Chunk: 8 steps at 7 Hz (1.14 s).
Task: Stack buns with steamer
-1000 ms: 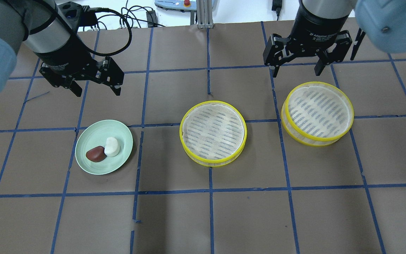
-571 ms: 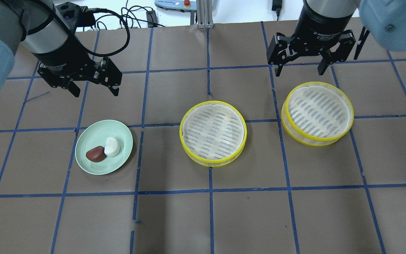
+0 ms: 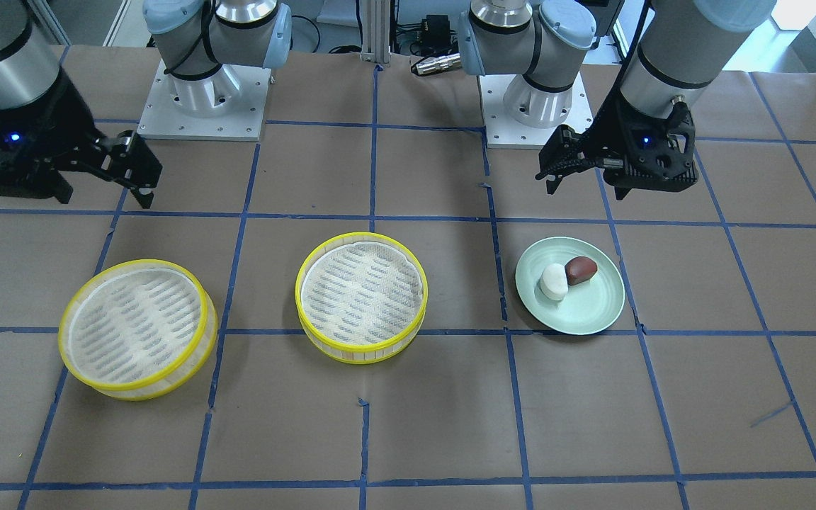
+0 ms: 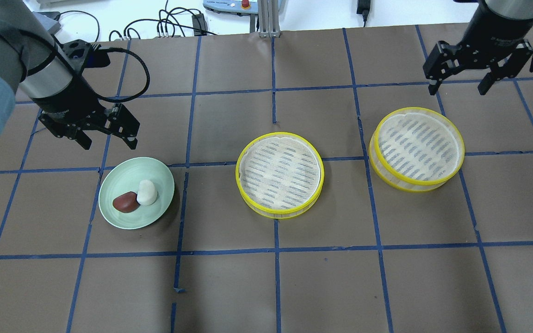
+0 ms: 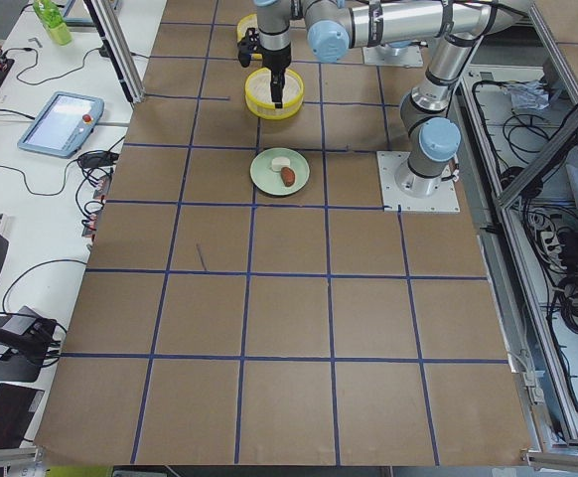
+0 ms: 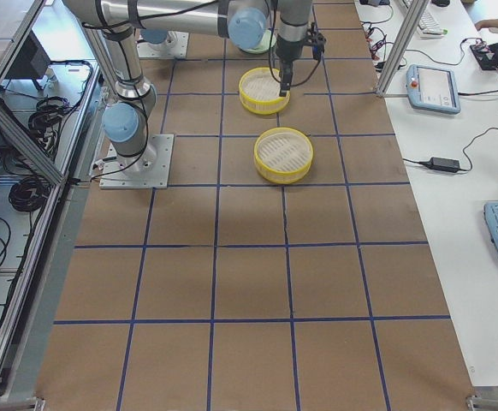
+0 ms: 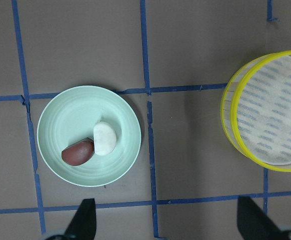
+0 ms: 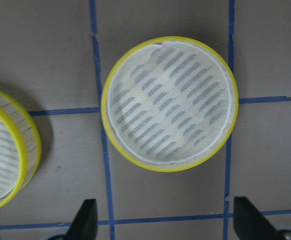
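A white bun (image 4: 146, 192) and a reddish-brown bun (image 4: 125, 202) lie touching on a pale green plate (image 4: 130, 221) at the left. Two yellow-rimmed steamer trays stand empty: one in the middle (image 4: 280, 175), one at the right (image 4: 417, 148). My left gripper (image 4: 109, 144) is open and empty, just beyond the plate's far edge. Its wrist view looks down on the plate (image 7: 70, 115) and both buns. My right gripper (image 4: 457, 91) is open and empty, beyond the right steamer's far right side. Its wrist view shows that steamer (image 8: 169, 102).
The table is brown paper with a blue tape grid. Cables and a power brick lie past the far edge (image 4: 174, 21). The arm bases (image 3: 202, 92) stand at the robot's side. A tablet (image 5: 66, 109) lies on the side bench.
My left gripper has moved nearer and lower, close to the plate. My right gripper has moved to the right, off the right steamer's far edge. Both stay open.
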Tool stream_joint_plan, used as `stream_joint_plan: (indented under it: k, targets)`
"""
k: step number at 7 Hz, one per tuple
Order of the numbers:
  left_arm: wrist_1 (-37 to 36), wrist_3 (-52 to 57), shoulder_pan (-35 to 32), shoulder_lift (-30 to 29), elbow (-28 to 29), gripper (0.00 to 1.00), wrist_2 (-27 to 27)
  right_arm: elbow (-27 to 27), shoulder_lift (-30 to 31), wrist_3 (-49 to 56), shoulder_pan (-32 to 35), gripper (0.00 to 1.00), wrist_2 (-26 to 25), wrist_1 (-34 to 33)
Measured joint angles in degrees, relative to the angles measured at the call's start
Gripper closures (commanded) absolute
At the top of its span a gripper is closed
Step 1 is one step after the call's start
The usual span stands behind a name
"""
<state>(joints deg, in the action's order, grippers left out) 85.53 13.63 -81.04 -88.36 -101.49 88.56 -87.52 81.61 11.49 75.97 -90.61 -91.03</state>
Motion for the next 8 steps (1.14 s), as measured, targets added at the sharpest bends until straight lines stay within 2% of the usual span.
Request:
stream_joint_plan:
  k: [1,3,4,5,6,7,8]
  targets:
    - [-5.05,1.68,1.01,-0.36,-4.90,0.02,0.04,-3.62,-3.59,4.73,-4.06,0.11,0.14,-6.38]
    - [-15.87,2.54,1.45,-3.72,-12.77,0.07,0.04,-11.07,-10.00,8.21,-6.88,0.19,0.28,-21.82]
    - [-18.50,2.68,1.47,-5.97,-14.19,0.09,0.03,-12.91,-12.72,9.05,-7.30,0.34,0.23,-27.00]
    - [-19.63,2.80,1.49,-7.65,-14.78,0.13,0.05,-13.58,-14.71,9.91,-7.77,0.67,0.21,-29.92]
    - [-20.06,2.89,1.50,-9.10,-15.36,0.13,0.09,-13.81,-15.82,10.41,-8.26,0.87,0.18,-31.11]
    - [-20.78,2.92,1.50,-10.62,-16.10,0.14,0.13,-13.87,-16.22,10.63,-8.55,0.91,0.03,-31.42]
    - [-22.05,2.94,1.50,-11.99,-16.55,0.21,0.15,-13.89,-16.35,10.71,-8.74,0.91,0.01,-31.47]
